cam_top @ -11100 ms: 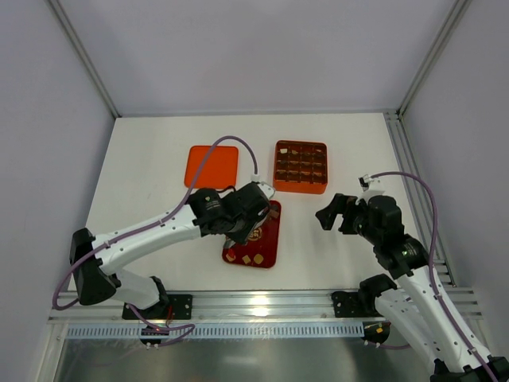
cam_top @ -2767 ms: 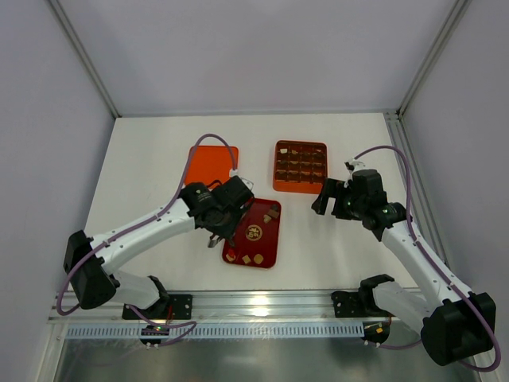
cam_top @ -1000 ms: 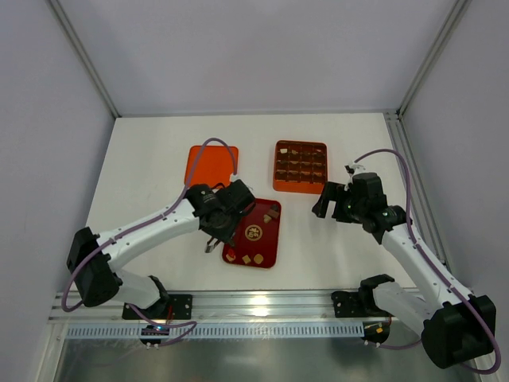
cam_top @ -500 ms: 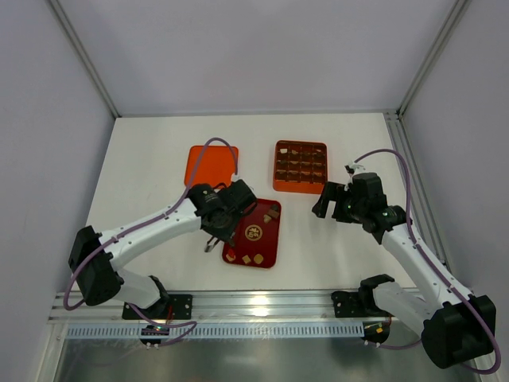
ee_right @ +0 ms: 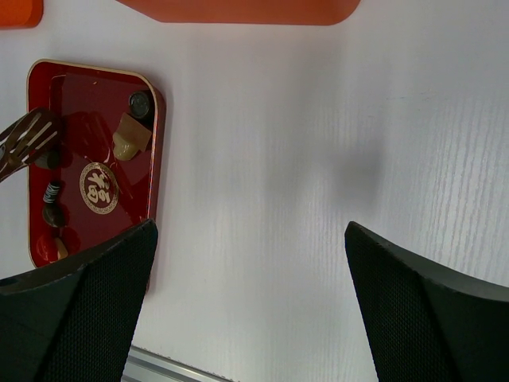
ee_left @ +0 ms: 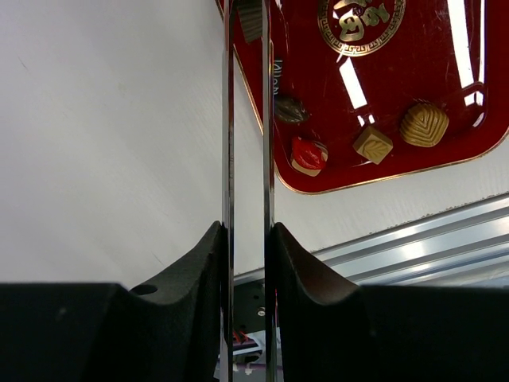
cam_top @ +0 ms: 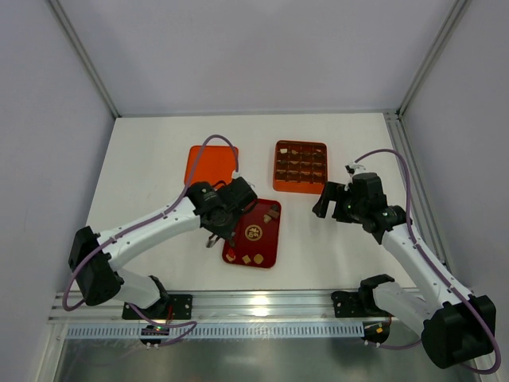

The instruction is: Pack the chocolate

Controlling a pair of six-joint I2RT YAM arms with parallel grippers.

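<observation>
Small chocolate pieces lie on the dark red tray (cam_top: 238,248); in the left wrist view they are a gold one (ee_left: 424,125), a tan square (ee_left: 372,145), a red-topped one (ee_left: 308,155) and a dark one (ee_left: 290,110). My left gripper (cam_top: 213,239) (ee_left: 246,231) is shut on thin metal tongs (ee_left: 227,119). The tongs reach the tray's left edge, with a dark piece (ee_left: 250,16) at their tips. The orange cell box (cam_top: 301,167) holds several pieces. My right gripper (cam_top: 326,203) (ee_right: 250,231) is open and empty, over bare table right of the tray (ee_right: 155,159).
The flat orange lid (cam_top: 208,163) lies left of the box, partly under my left arm's cable. The aluminium rail (cam_top: 262,302) runs along the near table edge. Grey walls enclose the table on three sides.
My left gripper with the tongs has shifted slightly along the tray's left edge. My right arm has not moved in the last second.
</observation>
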